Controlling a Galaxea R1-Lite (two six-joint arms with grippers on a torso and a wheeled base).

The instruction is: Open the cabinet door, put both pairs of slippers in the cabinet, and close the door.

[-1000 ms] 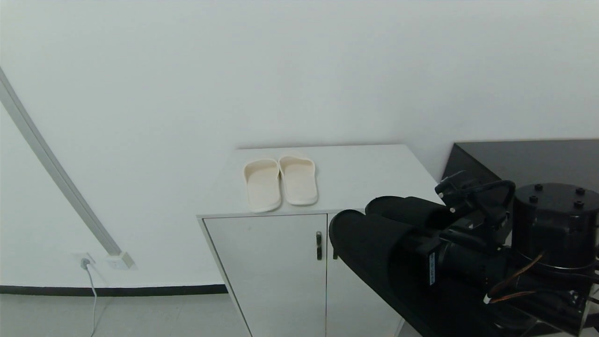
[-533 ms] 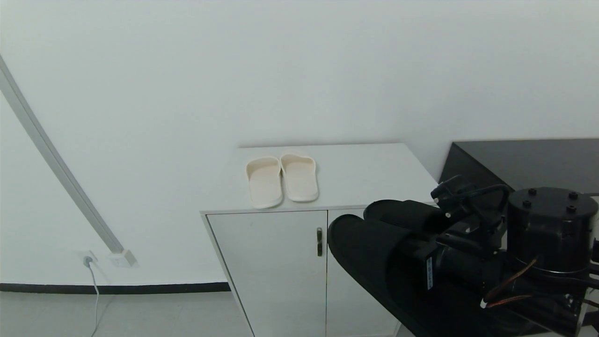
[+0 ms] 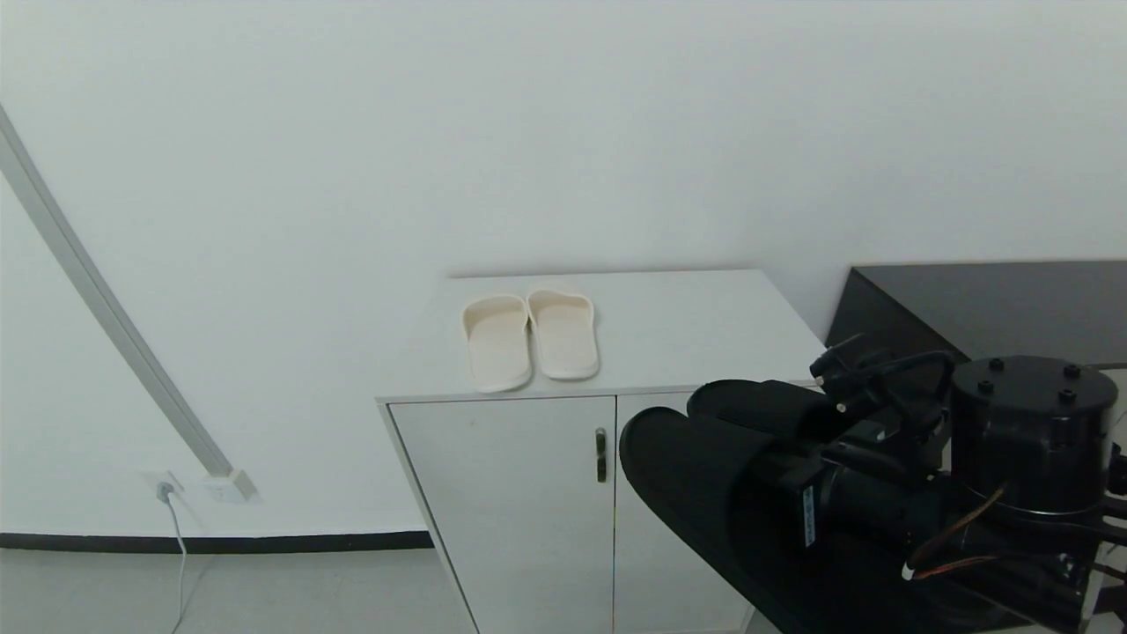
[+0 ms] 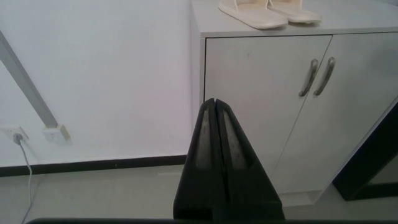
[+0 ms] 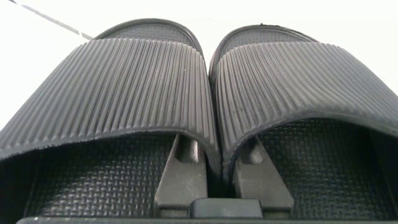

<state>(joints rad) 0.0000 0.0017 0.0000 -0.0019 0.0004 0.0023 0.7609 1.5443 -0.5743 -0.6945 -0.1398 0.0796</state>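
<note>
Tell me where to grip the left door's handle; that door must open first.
Take the left door's handle at mid-bar from the front, a finger on each side: it is an upright bar standing off the door. The left gripper, now shut, would need opening first.

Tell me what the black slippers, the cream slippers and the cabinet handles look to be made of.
Black slippers: moulded rubber or foam with a matte finish, judging by the ribbed straps and pebbled footbed, apparently formed in one piece.
Cream slippers: probably a similar soft moulded plastic or foam, as they look smooth, seamless and slightly satin.
Cabinet handles: likely brushed metal, grey with a dull sheen, though they could be coated plastic.
</note>
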